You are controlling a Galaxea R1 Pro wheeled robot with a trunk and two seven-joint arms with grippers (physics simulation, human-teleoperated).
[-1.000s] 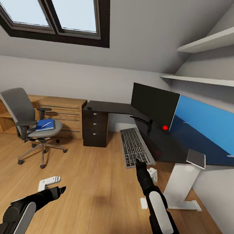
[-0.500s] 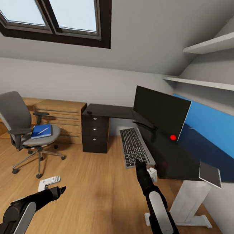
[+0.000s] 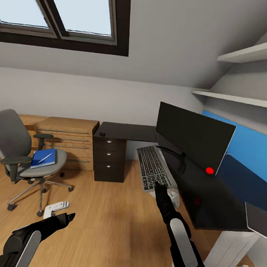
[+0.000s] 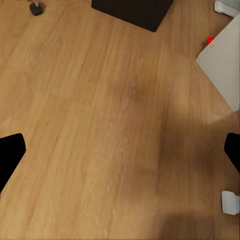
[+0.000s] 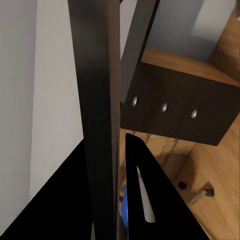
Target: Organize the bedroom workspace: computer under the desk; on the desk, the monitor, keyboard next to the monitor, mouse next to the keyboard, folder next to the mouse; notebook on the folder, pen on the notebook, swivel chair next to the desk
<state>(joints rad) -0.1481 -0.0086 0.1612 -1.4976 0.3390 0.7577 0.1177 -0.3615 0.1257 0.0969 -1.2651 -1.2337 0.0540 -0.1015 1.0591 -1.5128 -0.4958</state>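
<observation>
While your right fingers [image 3: 157,187] pinch the slim silver-grey keyboard's [image 3: 153,167] near end, its length points ahead alongside the glossy black table [image 3: 208,201]; left fingers [image 3: 68,218] spread, idle.

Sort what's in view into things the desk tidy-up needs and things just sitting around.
Needed:
glossy black L-shaped desk
wide black flat monitor
silver-grey keyboard with dark keys, held in the right gripper
grey swivel chair
bright blue folder

Just sitting around:
light wooden drawer chest
white wall shelves

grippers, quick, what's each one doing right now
Left gripper: open, holding nothing, above the wooden floor.
Right gripper: shut on the slim silver-grey keyboard with dark keys.
</observation>
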